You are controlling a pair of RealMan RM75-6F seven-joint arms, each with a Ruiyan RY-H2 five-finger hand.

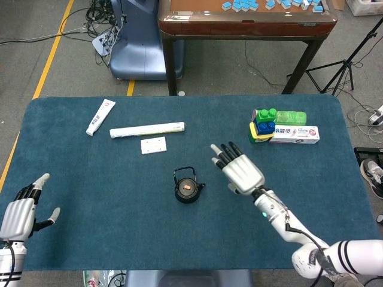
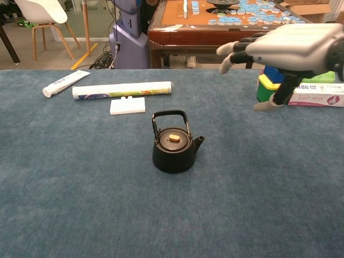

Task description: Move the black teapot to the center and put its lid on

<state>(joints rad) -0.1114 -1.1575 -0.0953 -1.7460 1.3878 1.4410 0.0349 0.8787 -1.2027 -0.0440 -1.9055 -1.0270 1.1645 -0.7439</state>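
The black teapot (image 1: 187, 188) (image 2: 173, 148) stands upright near the middle of the blue table, handle raised and spout to the right. Its lid (image 2: 174, 138) with a small tan knob sits on top of it. My right hand (image 1: 238, 168) (image 2: 287, 49) hovers to the right of the pot and above the table, fingers spread, holding nothing. At the near left corner my left hand (image 1: 19, 212) is open and empty, seen only in the head view.
A white tube (image 1: 100, 116) (image 2: 65, 83), a long box (image 1: 147, 129) (image 2: 122, 90) and a white plate (image 1: 154, 145) (image 2: 127, 105) lie at the back left. Toy bricks (image 1: 265, 124) and a toothpaste box (image 1: 294, 134) (image 2: 317, 98) sit at the back right.
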